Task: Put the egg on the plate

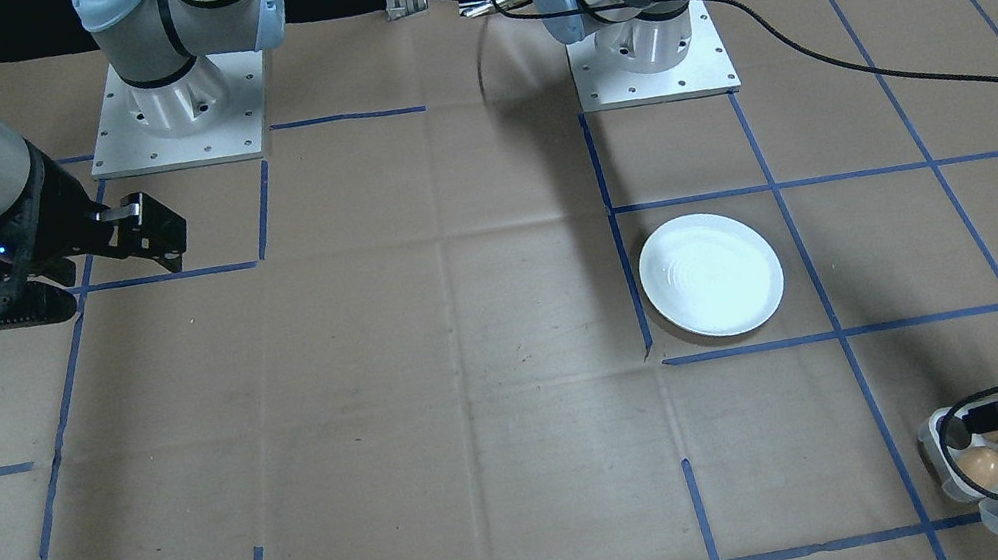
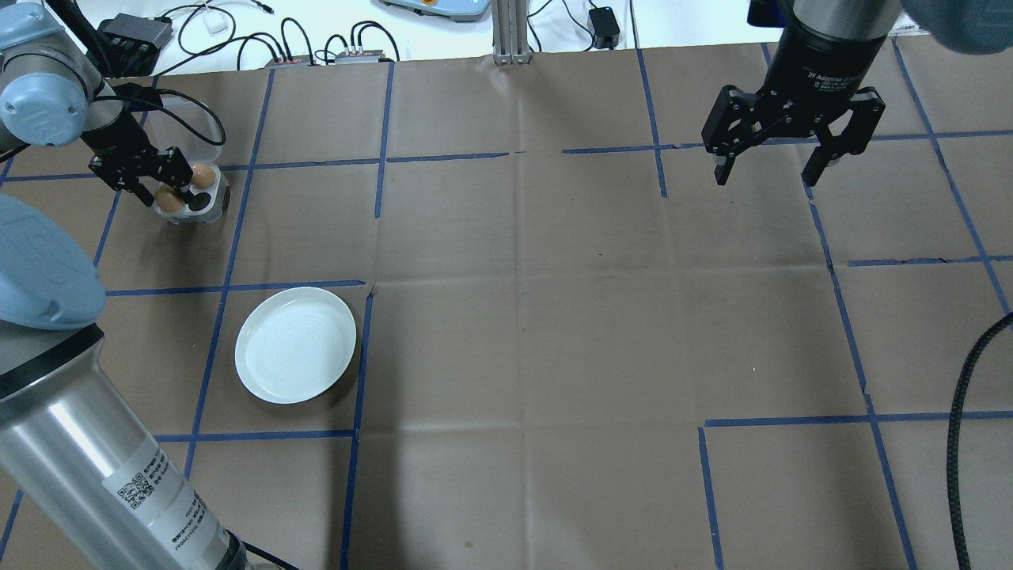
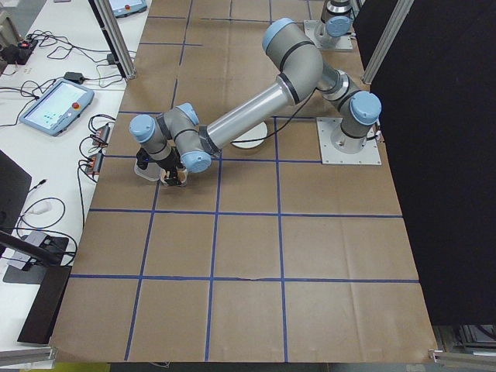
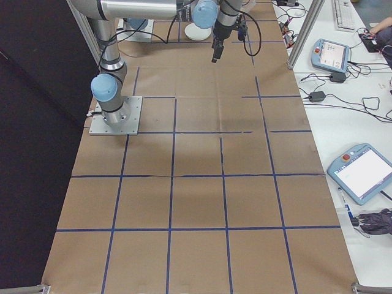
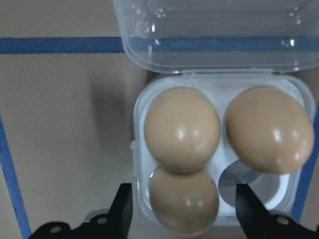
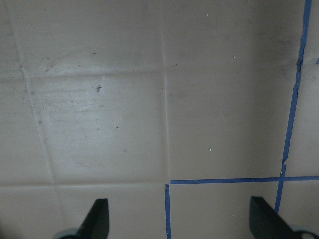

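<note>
Three brown eggs sit in a small white egg tray (image 5: 144,114) with its clear lid (image 5: 209,30) folded back. My left gripper (image 5: 184,195) hangs open just above the tray. Its fingers (image 5: 123,209) straddle the nearest egg (image 5: 184,204) with gaps on both sides. From overhead the left gripper (image 2: 168,192) is at the far left over the tray (image 2: 212,204). The white plate (image 2: 295,344) lies bare, nearer the robot than the tray. My right gripper (image 2: 795,162) hovers open over bare paper at the far right.
Brown paper with blue tape lines (image 2: 360,356) covers the table. Cables and boxes (image 2: 316,47) lie past the far edge. One tray hole (image 5: 245,183) holds no egg. The left arm's long link (image 2: 95,443) stretches over the table's near left.
</note>
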You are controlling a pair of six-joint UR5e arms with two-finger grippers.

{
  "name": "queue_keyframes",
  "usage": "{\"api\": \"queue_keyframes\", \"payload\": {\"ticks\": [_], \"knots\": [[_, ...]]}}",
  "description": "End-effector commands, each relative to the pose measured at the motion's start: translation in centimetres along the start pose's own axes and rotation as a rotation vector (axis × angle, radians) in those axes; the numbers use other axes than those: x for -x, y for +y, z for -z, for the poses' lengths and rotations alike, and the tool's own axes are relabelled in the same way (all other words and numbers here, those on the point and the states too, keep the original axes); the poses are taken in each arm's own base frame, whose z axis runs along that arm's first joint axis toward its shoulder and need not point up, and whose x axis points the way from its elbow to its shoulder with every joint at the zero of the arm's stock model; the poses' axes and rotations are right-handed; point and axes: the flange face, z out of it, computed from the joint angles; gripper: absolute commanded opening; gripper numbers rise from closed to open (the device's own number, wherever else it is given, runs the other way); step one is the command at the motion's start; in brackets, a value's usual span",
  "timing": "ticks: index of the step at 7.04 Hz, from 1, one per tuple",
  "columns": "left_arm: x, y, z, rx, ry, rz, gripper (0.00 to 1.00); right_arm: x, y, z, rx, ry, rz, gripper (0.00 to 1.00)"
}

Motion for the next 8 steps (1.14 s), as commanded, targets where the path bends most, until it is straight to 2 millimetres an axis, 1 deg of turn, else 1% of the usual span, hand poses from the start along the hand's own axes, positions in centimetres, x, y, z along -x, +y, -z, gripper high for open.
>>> {"api": "queue_keyframes", "payload": {"ticks": [1, 2, 3, 4, 5, 6, 7, 8], "knots": [[0.0, 0.1, 0.4, -0.001, -0.002, -0.001, 0.31, 0.0, 0.0, 0.0, 0.001, 0.0, 0.0, 1.0], [-0.2, 0.3, 0.9, -0.005, -0.004, -0.002, 0.14, 0.0, 0.0, 0.0, 0.001, 0.0, 0.0, 1.0], [-0.6, 0.4, 1.6, -0.003, -0.006, -0.01, 0.01, 0.0, 0.0, 0.0, -0.001, 0.0, 0.0, 1.0], [-0.9, 0.9, 3.7, -0.014, -0.011, -0.014, 0.0, 0.0, 0.0, 0.0, 0.001, 0.0, 0.0, 1.0], [-1.7, 2.1, 6.7, -0.021, -0.012, -0.018, 0.0, 0.0, 0.0, 0.0, -0.001, 0.0, 0.0, 1.0], [-2.3, 2.8, 7.6, -0.012, -0.002, -0.022, 0.0, 0.0, 0.0, 0.0, 0.001, 0.0, 0.0, 1.0], [-4.7, 3.5, 8.1, 0.027, 0.017, -0.035, 0.0, 0.0, 0.0, 0.0, -0.001, 0.0, 0.0, 1.0], [-9.3, 4.5, 8.6, 0.079, 0.055, -0.058, 0.0, 0.0, 0.0, 0.0, 0.001, 0.0, 0.0, 1.0]]}}
